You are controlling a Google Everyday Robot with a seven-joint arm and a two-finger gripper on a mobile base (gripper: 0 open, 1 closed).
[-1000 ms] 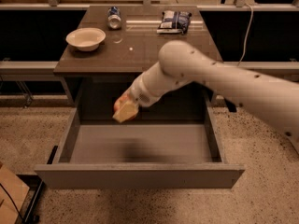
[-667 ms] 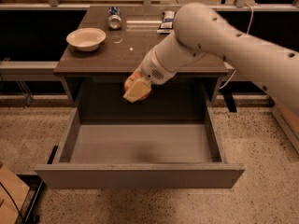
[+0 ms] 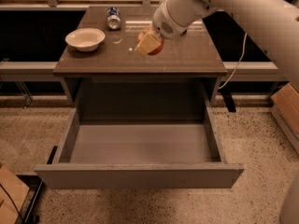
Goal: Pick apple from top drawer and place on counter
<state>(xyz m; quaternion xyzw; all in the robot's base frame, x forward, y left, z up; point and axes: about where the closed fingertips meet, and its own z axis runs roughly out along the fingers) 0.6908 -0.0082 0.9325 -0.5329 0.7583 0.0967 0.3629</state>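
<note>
My gripper is shut on the red apple, which shows as a red patch beside the yellowish fingers. It holds the apple over the middle of the dark brown counter, well above the surface. The white arm comes in from the upper right. The top drawer is pulled fully out below the counter, and its grey bottom is bare.
A white bowl sits at the counter's left. A can lies at the back. A white cable hangs to the right of the cabinet. Cardboard boxes stand at the right and lower left on the speckled floor.
The gripper has lifted the apple up out of the drawer space and moved it back over the counter top. The camera view has not changed.
</note>
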